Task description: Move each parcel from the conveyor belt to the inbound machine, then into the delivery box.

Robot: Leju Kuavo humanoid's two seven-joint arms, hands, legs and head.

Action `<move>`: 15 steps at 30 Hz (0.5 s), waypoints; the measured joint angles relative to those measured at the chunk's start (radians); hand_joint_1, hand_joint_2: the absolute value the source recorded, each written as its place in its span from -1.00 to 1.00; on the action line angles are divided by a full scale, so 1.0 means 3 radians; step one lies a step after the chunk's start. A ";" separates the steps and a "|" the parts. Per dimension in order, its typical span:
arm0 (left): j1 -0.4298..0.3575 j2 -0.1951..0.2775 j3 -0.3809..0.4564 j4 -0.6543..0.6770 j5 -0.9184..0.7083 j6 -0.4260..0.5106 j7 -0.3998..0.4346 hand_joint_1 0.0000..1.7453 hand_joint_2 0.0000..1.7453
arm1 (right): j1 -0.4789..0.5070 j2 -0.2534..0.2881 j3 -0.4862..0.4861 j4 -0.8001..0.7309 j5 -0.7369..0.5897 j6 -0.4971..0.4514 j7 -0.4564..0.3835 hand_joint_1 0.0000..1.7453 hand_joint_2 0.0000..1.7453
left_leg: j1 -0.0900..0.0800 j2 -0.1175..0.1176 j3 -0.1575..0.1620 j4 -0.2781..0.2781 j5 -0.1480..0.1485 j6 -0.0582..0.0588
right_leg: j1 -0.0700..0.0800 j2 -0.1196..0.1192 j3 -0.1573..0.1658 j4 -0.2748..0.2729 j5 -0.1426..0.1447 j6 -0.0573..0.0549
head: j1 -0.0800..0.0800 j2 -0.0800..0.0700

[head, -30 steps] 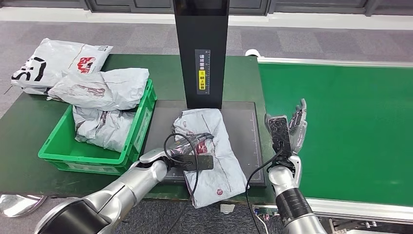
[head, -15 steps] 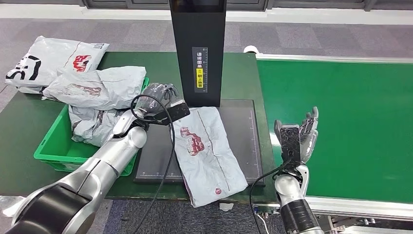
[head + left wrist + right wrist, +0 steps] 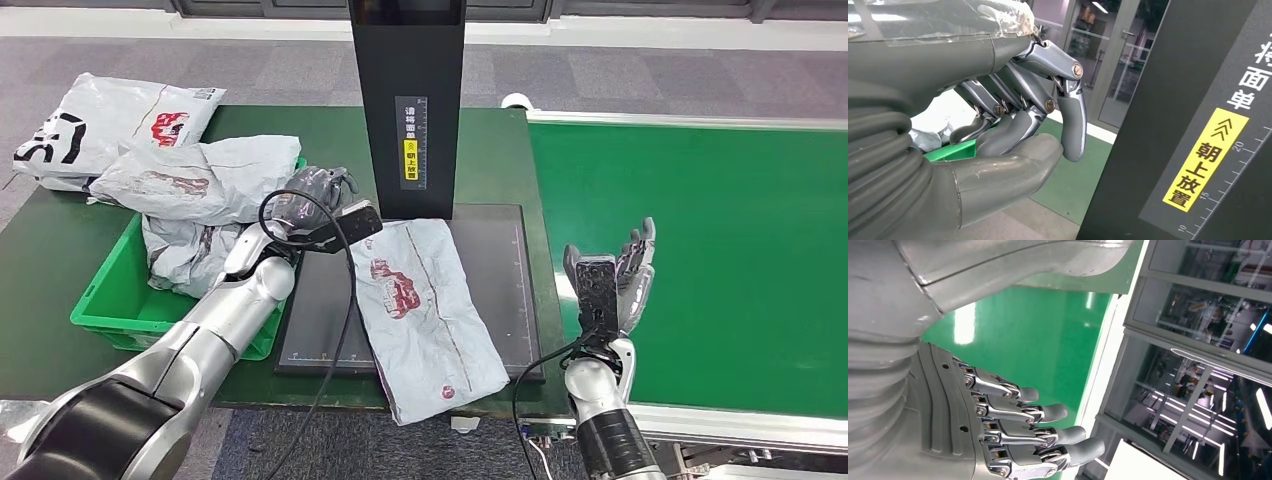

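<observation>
Head view: green table | grey carpet | left robot hand seemingly curled empty | right robot hand spread.

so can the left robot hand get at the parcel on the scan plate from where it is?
Probably yes. The left robot hand hovers beside the parcel near its upper left corner, fingers curled on nothing. Nothing lies between them; the black column stands behind, clear of the path.

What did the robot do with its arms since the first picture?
The left robot hand lifted away from the grey plastic parcel on the black scanner plate toward the green plastic box, fingers curled. The right robot hand shifted slightly, open. The parcel stayed.
</observation>
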 joint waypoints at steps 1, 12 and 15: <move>0.0000 0.0000 0.0000 0.0000 0.0000 0.0000 0.0000 1.00 1.00 | 0.0000 0.0000 0.0000 0.0000 0.0000 0.0000 0.0000 -1.00 1.00 | 0.0000 0.0000 0.0000 0.0000 0.0000 0.0000 | 0.0000 0.0000 0.0000 0.0000 0.0000 0.0000 | 0.0000 0.0000; 0.0000 0.0000 0.0018 0.0000 -0.0002 0.0000 0.0000 1.00 1.00 | 0.0000 0.0000 -0.0001 0.0000 0.0000 0.0000 0.0000 -1.00 1.00 | 0.0000 0.0000 0.0000 0.0000 0.0000 0.0000 | 0.0000 0.0000 0.0000 0.0000 0.0000 0.0000 | 0.0000 0.0000; 0.0000 0.0000 0.0018 0.0000 -0.0003 0.0000 0.0000 1.00 1.00 | 0.0000 0.0000 -0.0001 0.0000 0.0000 0.0000 0.0000 -1.00 1.00 | 0.0000 0.0000 0.0000 0.0000 0.0000 0.0000 | 0.0000 0.0000 0.0000 0.0000 0.0000 0.0000 | 0.0000 0.0000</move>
